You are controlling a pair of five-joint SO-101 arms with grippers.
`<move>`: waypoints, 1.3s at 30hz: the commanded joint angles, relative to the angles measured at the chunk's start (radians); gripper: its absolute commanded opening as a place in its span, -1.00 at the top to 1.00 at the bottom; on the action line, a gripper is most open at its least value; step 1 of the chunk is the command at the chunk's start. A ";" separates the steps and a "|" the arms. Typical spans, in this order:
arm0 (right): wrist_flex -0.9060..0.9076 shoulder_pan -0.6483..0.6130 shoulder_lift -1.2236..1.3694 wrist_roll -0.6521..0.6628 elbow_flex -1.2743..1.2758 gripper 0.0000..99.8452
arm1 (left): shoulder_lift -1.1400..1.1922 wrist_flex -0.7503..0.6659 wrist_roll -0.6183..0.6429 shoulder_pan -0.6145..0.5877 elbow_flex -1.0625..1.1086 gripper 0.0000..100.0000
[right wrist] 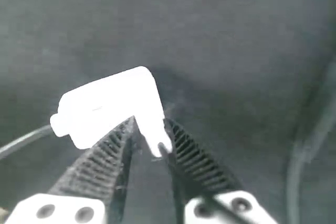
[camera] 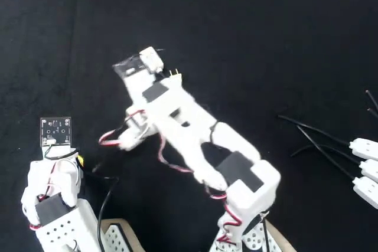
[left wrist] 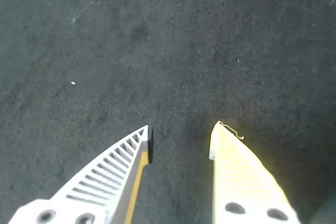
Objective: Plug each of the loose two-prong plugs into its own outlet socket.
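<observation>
My right gripper (right wrist: 149, 129) is shut on a white plug (right wrist: 105, 106), pinching its lower end between the black ribbed fingers (right wrist: 100, 156). A black cable (right wrist: 21, 141) leaves the plug's other end. In the high view the right arm stretches to the left of the table's middle, with the white plug (camera: 152, 58) at the tip of the right gripper (camera: 139, 68). Two gold prongs (camera: 175, 74) stick out beside the arm there. My left gripper (left wrist: 181, 140) hangs open over bare black cloth with nothing between its fingers. The left arm (camera: 53, 187) is folded at the front left.
Three white connector bodies (camera: 366, 169) with thin black cables (camera: 313, 140) lie at the table's right edge. A black cloth (camera: 248, 39) covers the table. Red and black wires (camera: 112, 140) hang from the right arm.
</observation>
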 commanded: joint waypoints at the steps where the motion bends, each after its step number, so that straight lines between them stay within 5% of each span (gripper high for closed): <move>1: 0.035 0.152 -0.061 0.081 0.113 0.98 | -0.003 -0.023 0.008 -0.001 -0.005 0.62; 10: 0.029 0.457 -0.358 0.258 0.372 0.98 | -0.003 -0.029 0.008 0.001 -0.002 0.62; 17: 0.038 0.451 -0.641 0.272 0.455 0.98 | -0.003 -0.029 0.008 0.001 -0.002 0.62; 21: 0.071 0.422 -0.760 0.396 0.507 0.96 | -0.003 -0.029 0.008 0.002 -0.001 0.62; 27: 0.104 0.150 -0.828 0.130 0.475 0.65 | -0.003 -0.025 0.008 0.002 -0.001 0.62; 31: 0.100 -0.008 -0.763 -0.020 0.401 0.62 | -0.003 -0.023 0.008 0.001 -0.001 0.62; 39: 0.058 -0.101 -0.384 -0.238 0.200 0.61 | -0.003 -0.023 0.008 0.001 -0.001 0.62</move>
